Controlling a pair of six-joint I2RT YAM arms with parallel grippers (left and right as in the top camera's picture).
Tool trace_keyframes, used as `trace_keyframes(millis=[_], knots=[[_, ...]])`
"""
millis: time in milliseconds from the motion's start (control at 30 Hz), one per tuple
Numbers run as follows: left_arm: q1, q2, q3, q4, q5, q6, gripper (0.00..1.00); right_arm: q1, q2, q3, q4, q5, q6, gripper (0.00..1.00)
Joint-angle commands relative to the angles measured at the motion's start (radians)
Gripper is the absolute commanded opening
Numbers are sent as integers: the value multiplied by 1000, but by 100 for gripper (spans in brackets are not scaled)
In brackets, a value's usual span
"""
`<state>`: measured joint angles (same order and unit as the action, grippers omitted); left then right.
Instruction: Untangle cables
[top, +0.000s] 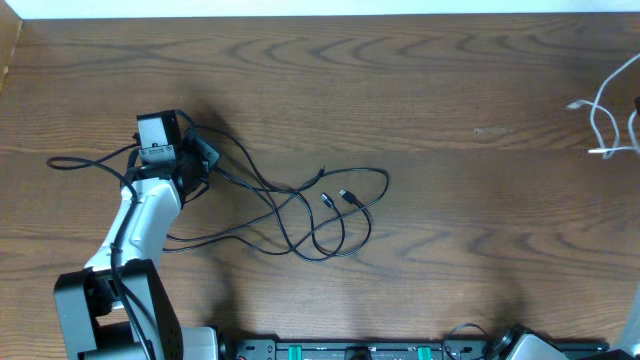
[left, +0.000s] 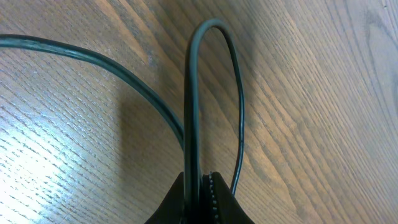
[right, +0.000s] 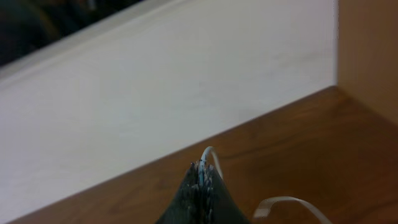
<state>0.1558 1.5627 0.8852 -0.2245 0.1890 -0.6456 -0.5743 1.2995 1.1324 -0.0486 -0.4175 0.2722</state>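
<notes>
A thin black cable lies in loose loops across the middle of the table, its plug ends near the centre. My left gripper sits at the left end of it and is shut on the black cable, which loops up out of the jaws over the wood. A white cable hangs in loops at the far right edge. My right gripper is shut on the white cable; the gripper itself is out of the overhead view.
The wooden table has a light wall along its back edge. A black rail with green connectors runs along the front edge. In the right wrist view a wooden side panel stands at the table's corner.
</notes>
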Motion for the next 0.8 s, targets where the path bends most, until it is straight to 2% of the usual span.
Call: trace_keyframes(millis=[0,200,467,767], knots=[[2,-5,-1,-4,5,25,7,4,11,20,-17,146,-114,1],[2,-5,-1,-8,6,25,8,-13,66,20,-35,361,-203,1],[2,-3,-1,-16,5,25,8,-80,148,20,-37,481,-268,1],[2,-3,-1,-21,5,25,8,-241,150,21,45,609,-334,1]])
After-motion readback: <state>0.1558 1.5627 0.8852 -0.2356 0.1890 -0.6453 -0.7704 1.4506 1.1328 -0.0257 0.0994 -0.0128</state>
